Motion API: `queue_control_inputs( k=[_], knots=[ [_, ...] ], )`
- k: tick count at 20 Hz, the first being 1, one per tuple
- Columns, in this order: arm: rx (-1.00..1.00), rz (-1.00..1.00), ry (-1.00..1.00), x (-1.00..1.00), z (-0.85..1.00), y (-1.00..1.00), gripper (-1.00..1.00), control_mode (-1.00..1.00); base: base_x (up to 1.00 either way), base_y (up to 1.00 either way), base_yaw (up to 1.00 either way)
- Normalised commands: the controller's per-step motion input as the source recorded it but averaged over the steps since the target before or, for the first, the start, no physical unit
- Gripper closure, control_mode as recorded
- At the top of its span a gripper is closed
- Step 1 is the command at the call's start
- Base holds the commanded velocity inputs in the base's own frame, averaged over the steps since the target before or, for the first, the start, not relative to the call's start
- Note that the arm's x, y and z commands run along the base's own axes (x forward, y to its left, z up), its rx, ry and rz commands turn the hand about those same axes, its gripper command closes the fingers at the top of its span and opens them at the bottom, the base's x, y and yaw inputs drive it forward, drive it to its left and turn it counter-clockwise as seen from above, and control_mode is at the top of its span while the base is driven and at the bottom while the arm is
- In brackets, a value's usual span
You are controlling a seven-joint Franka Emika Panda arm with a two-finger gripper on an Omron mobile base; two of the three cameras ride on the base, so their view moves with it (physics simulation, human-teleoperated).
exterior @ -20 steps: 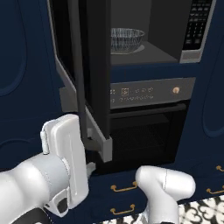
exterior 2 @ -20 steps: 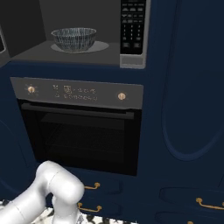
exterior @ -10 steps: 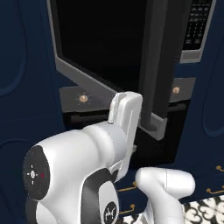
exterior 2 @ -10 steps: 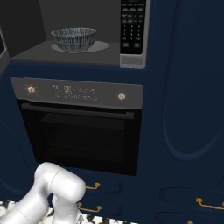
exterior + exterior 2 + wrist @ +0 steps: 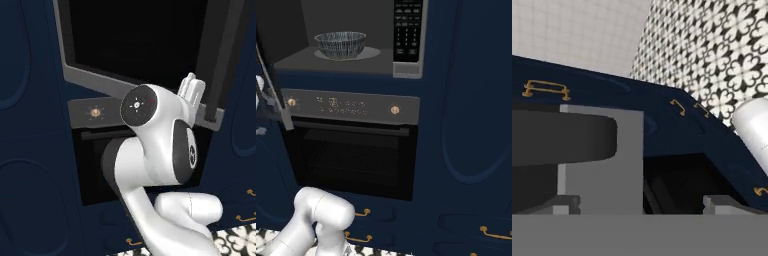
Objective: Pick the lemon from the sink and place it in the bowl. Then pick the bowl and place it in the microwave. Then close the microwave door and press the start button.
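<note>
The bowl (image 5: 340, 44), streaked blue-grey, sits on the floor of the open microwave (image 5: 331, 60), left of its button panel (image 5: 407, 30). The lemon is hidden from me, and the sink is out of view. The microwave door (image 5: 135, 45), dark glass in a grey frame, stands partly swung across the cavity, with its dark handle (image 5: 220, 55) on the right edge. My gripper (image 5: 194, 89) is against the door's lower frame, beside the handle. In the hand view the gripper (image 5: 644, 205) is open, with the handle (image 5: 562, 140) and grey frame (image 5: 604, 160) close ahead.
An oven (image 5: 351, 150) with gold knobs and a horizontal bar handle sits directly under the microwave. Navy cabinet panels (image 5: 471, 100) flank both sides, and drawers with gold pulls (image 5: 496, 232) run below. My own elbow (image 5: 160, 140) fills the middle of the left base view.
The door has swung further across the cavity toward shut. My arm has swept right and up along with it. The bowl has not moved.
</note>
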Motion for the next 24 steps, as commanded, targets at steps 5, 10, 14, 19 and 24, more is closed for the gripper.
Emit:
queue_control_inputs(
  k=[5,10,14,19,24],
  knots=[
    [0.01,0.19,0.09,1.0,0.03,-1.0,-1.0,-1.0,0.0,0.0,0.0],
    [0.0,0.28,0.08,1.0,0.0,-0.95,-1.0,-1.0,0.0,0.0,0.0],
    [-0.01,0.22,0.04,1.0,0.0,-0.57,-1.0,-1.0,0.0,0.0,0.0],
    [-0.04,0.08,0.06,1.0,0.14,-0.17,-1.0,-1.0,0.0,0.0,0.0],
    [-0.06,0.04,0.08,1.0,0.03,-0.07,-1.0,-1.0,0.0,0.0,0.0]
  ],
)
